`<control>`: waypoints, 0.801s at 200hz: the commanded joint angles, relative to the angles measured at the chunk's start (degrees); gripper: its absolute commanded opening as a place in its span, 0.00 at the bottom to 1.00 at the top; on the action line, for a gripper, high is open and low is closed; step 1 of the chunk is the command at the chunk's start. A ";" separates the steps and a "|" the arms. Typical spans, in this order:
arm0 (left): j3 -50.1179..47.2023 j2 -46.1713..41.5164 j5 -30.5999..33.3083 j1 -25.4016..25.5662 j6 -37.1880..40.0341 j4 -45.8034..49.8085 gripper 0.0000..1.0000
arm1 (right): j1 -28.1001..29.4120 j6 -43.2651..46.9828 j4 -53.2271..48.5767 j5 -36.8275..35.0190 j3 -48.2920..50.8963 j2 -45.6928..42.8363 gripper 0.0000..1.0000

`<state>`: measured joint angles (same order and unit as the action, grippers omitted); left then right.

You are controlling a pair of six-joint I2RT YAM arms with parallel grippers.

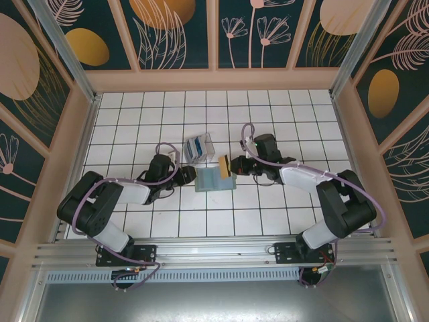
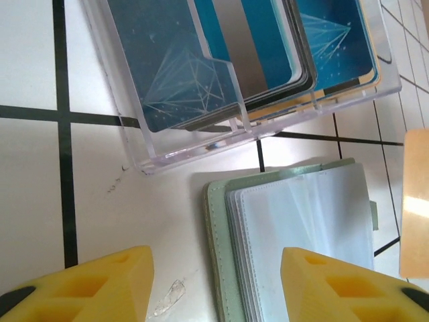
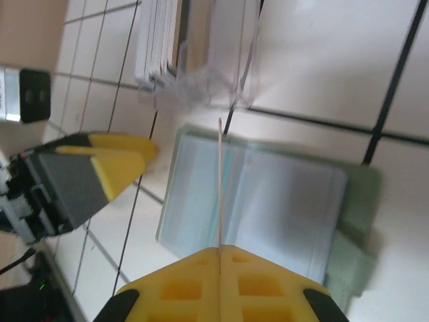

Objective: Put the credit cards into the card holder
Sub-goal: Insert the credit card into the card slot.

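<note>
The card holder (image 1: 214,180), a sage-green wallet, lies open on the tiles with its pale sleeves up (image 2: 301,228) (image 3: 281,201). My right gripper (image 1: 236,166) (image 3: 220,249) is shut on an orange-yellow credit card (image 1: 224,166), seen edge-on (image 3: 219,181) and held upright just above the open holder. That card also shows at the right edge of the left wrist view (image 2: 417,201). My left gripper (image 1: 186,176) (image 2: 214,285) is open, straddling the holder's left edge, one finger (image 2: 338,285) over the sleeves. More blue credit cards (image 2: 194,60) stand in a clear box.
The clear plastic box (image 1: 199,147) (image 2: 167,157) (image 3: 201,87) sits just behind the holder, nearly touching it. A left finger (image 3: 117,161) is close to the holder's edge in the right wrist view. Walls enclose the white tiled floor (image 1: 281,121).
</note>
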<state>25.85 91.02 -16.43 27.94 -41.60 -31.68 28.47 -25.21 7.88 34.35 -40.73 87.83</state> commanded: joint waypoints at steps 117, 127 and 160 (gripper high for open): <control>1.66 8.54 -3.52 2.95 -0.91 4.96 0.22 | -3.77 -10.68 23.74 21.02 3.56 18.29 0.00; 1.82 8.73 -3.19 2.91 -0.77 5.03 0.17 | -3.77 -10.56 23.74 21.19 3.52 18.73 0.00; 2.28 9.60 -3.45 2.84 -0.77 5.25 0.15 | -3.69 -11.06 25.27 20.95 3.73 19.65 0.00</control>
<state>28.64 96.44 -15.90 29.06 -41.28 -32.60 24.84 -35.38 29.45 53.32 -37.23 105.91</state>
